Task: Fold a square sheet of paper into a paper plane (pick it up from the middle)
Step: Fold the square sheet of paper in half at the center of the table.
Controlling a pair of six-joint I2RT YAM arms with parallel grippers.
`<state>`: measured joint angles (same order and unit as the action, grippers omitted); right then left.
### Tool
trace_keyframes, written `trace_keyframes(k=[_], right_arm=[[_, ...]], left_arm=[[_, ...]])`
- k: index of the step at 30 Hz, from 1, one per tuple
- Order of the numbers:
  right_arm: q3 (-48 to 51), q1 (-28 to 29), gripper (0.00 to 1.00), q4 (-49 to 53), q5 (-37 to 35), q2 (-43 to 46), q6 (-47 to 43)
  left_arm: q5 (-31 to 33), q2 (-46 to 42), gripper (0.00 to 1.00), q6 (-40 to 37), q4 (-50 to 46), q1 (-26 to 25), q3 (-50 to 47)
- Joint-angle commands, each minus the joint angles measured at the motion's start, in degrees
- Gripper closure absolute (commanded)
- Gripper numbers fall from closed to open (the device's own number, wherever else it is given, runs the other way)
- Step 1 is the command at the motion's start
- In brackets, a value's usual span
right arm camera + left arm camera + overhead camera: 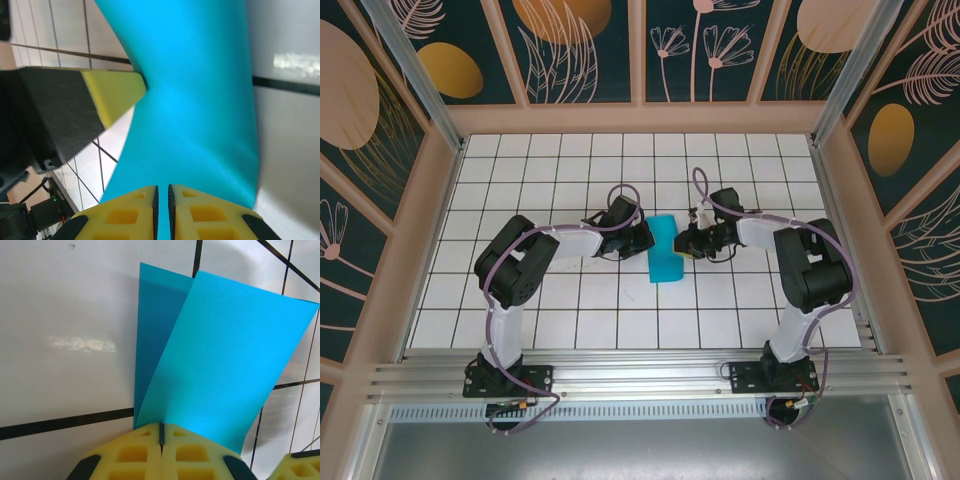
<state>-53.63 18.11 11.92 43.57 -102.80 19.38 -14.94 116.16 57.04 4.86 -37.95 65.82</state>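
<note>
The square sheet of paper [665,250] is teal-blue and bent double, on the white grid table between the two arms. My left gripper [648,240] is shut on the paper's left edge. In the left wrist view the yellow pads [145,455] meet on the thin paper [220,355], which fans out in two layers beyond them. My right gripper [682,243] is at the sheet's right side. In the right wrist view its jaws [162,192] stand a narrow slit apart, with the curved paper [195,100] showing through the gap. The left gripper's yellow fingertip [112,92] pinches the far edge there.
The white grid table [540,170] is walled by a wooden frame with patterned panels [585,40]. An aluminium rail [640,375] runs along the near edge by the arm bases. Cables loop over both arms.
</note>
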Motion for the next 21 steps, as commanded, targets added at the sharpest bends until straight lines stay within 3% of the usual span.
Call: trace_keyframes(k=[1,7,21], right_arm=[[2.33,0.38,0.83,0.07,0.28,-2.17,-1.45],[4.39,0.48,0.83,-0.36,-1.94,-4.58,-1.86],[4.47,2.89,0.83,2.25,-1.82,2.19,-0.86]], left_arm=[[1.40,2.23,1.00,-1.42,-4.51,-0.37,-0.08],[1.36,2.23,1.00,-1.45,-4.51,-0.35,-0.08],[1.23,2.23,1.00,-1.56,-4.69,-0.37,0.01]])
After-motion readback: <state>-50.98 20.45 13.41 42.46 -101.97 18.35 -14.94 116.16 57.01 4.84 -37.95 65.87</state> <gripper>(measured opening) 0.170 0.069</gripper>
